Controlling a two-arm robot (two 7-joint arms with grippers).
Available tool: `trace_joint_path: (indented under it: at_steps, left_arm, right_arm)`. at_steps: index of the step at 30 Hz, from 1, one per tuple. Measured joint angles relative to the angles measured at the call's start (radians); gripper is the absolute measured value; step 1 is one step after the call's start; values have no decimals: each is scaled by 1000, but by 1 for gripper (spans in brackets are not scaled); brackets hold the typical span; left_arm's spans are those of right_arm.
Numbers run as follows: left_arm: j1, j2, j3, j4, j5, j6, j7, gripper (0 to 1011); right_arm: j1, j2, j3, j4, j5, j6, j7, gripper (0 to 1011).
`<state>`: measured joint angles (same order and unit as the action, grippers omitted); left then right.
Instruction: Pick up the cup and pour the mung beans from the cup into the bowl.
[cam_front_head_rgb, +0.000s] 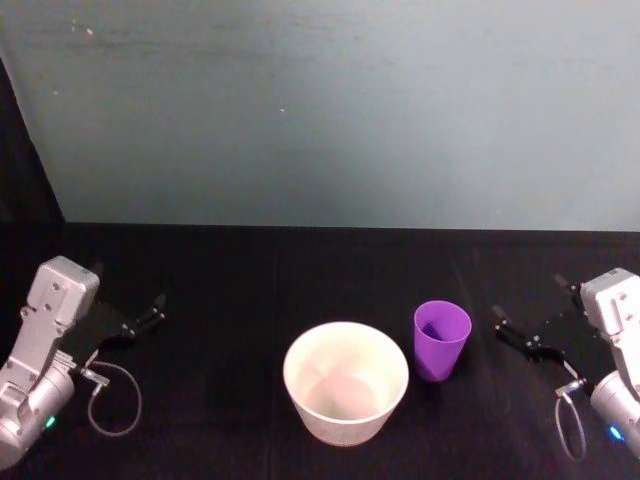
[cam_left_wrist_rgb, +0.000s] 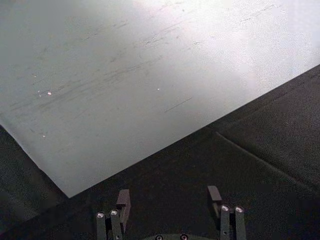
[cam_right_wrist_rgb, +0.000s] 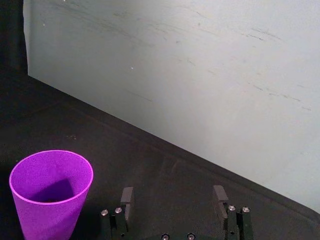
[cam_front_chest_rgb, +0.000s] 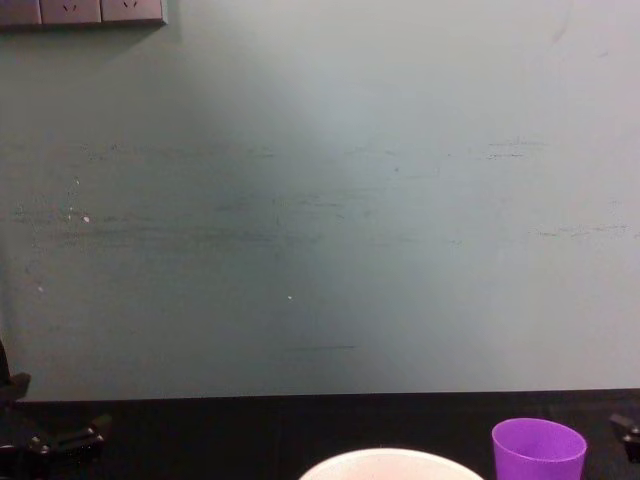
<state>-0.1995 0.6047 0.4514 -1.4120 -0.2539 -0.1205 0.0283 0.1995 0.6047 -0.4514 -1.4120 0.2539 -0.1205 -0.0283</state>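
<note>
The purple cup (cam_front_head_rgb: 441, 340) stands upright on the black table, just right of the wide pale bowl (cam_front_head_rgb: 345, 383), with a small gap between them. The cup's inside shows purple wall and shadow; the mung beans are hidden. My right gripper (cam_front_head_rgb: 500, 325) is open low over the table, a short way right of the cup and pointing past it. In the right wrist view the cup (cam_right_wrist_rgb: 50, 192) stands ahead and to one side of the open right gripper (cam_right_wrist_rgb: 173, 196). My left gripper (cam_front_head_rgb: 155, 310) rests open at the far left, well away from the bowl, fingers (cam_left_wrist_rgb: 122, 200) spread.
A grey-green wall (cam_front_head_rgb: 330, 110) rises along the table's far edge. Cable loops (cam_front_head_rgb: 115, 400) hang by the left arm and the right arm (cam_front_head_rgb: 570, 420). In the chest view the cup (cam_front_chest_rgb: 538, 452) and the bowl's rim (cam_front_chest_rgb: 385, 462) sit at the bottom edge.
</note>
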Motion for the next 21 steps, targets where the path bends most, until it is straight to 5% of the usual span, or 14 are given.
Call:
trace_joint_path:
  at_steps: [13, 21]
  left_arm:
    - [0, 0, 0, 0, 0, 0, 0, 1003]
    - [0, 0, 0, 0, 0, 0, 0, 1003]
  right_arm:
    - [-12, 4, 2, -7, -6, -10, 8, 1002]
    - [-97, 33, 31, -77, 4, -35, 40, 1002]
